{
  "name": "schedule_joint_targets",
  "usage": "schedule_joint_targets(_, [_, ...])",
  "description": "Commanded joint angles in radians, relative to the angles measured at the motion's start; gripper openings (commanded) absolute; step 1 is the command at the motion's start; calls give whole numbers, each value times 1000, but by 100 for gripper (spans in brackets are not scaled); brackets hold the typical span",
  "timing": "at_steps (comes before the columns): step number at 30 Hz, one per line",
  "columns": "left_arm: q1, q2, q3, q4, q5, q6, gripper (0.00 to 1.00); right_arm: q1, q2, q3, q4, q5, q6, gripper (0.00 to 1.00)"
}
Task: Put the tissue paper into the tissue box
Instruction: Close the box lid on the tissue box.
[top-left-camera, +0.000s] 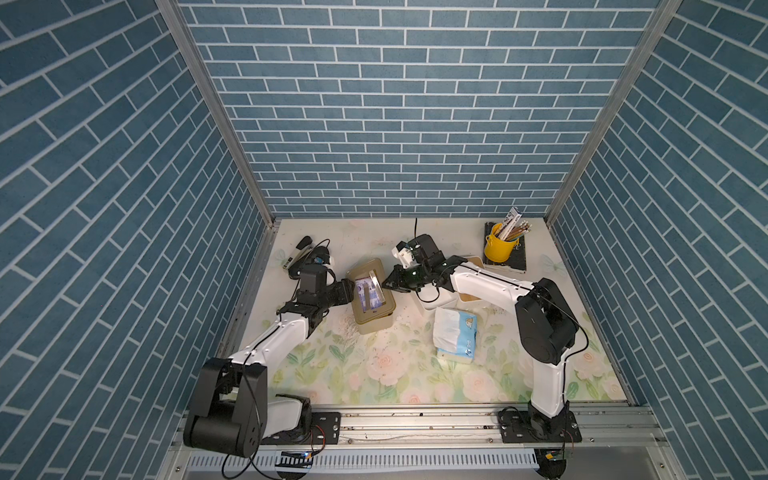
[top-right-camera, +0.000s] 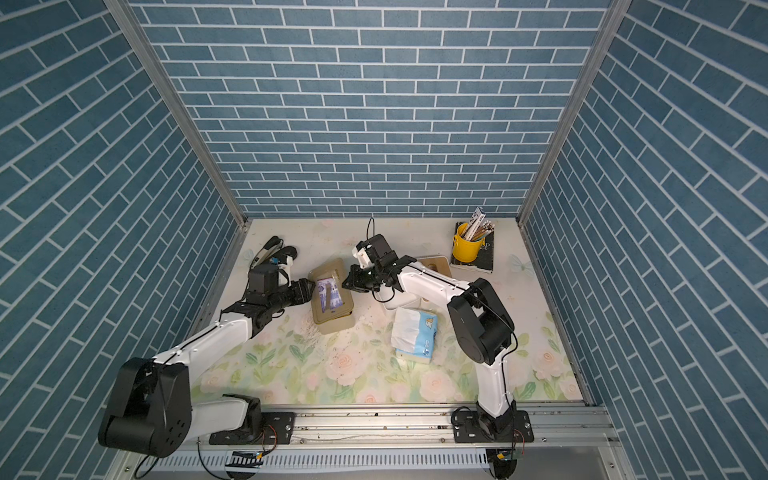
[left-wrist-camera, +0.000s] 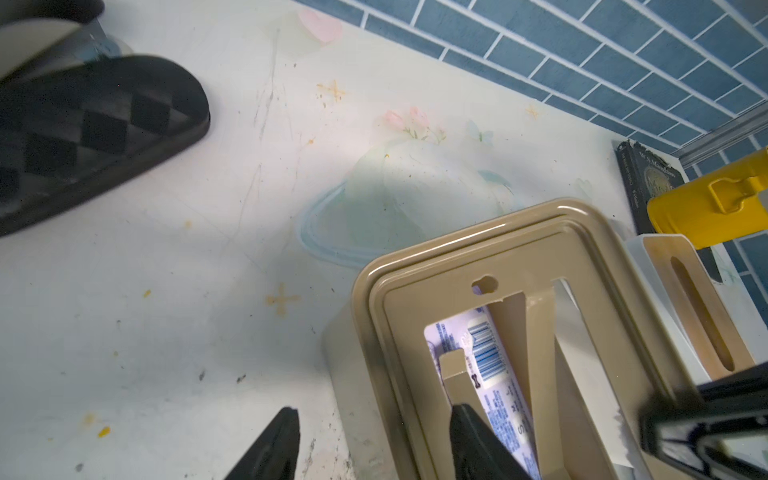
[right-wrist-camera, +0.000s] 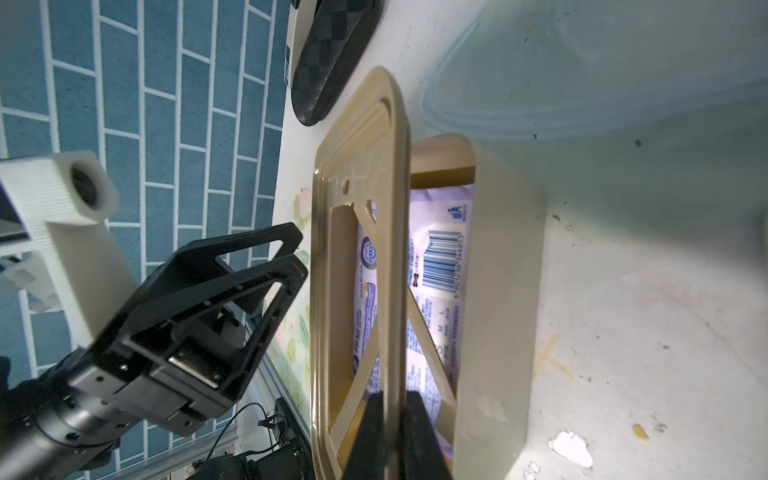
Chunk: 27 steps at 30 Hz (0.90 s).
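Note:
The tan tissue box (top-left-camera: 374, 322) (top-right-camera: 332, 323) stands left of the table's middle with its lid (right-wrist-camera: 357, 145) (left-wrist-camera: 457, 249) lifted. A purple-and-white tissue paper pack (top-left-camera: 368, 297) (left-wrist-camera: 494, 374) (right-wrist-camera: 440, 266) with a barcode lies inside it. My right gripper (top-left-camera: 386, 284) (top-right-camera: 347, 284) (right-wrist-camera: 392, 399) is shut on the lid's edge, holding it up. My left gripper (top-left-camera: 351, 291) (top-right-camera: 309, 293) (left-wrist-camera: 374, 413) is open and straddles the box's left rim, one finger outside above the table and one inside the lid's opening. A second, blue-and-white tissue pack (top-left-camera: 455, 332) (top-right-camera: 415, 334) lies on the table to the right.
A white box with a slotted wooden top (top-left-camera: 432, 305) (left-wrist-camera: 690, 311) sits under my right arm. A yellow cup of pencils (top-left-camera: 498, 247) stands on a dark book (top-left-camera: 517, 264) at the back right. A black checkered object (top-left-camera: 297, 253) (left-wrist-camera: 95, 124) lies behind my left arm.

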<state>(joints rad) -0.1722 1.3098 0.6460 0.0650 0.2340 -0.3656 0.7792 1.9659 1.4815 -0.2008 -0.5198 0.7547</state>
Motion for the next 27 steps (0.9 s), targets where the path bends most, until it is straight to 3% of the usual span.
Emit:
schedule_joint_targets(1, [15, 32, -7, 2, 78, 3, 74, 11, 16, -26, -18, 4, -6, 0])
schedule_joint_targets(6, [30, 51, 5, -27, 117, 10, 76, 11, 18, -25, -15, 1, -8, 0])
schedule_joint_targets(14, [31, 26, -8, -40, 103, 6, 59, 11, 22, -29, -6, -2, -8, 0])
schedule_joint_targets(27, [31, 15, -12, -59, 82, 5, 46, 11, 26, -33, 1, -3, -8, 0])
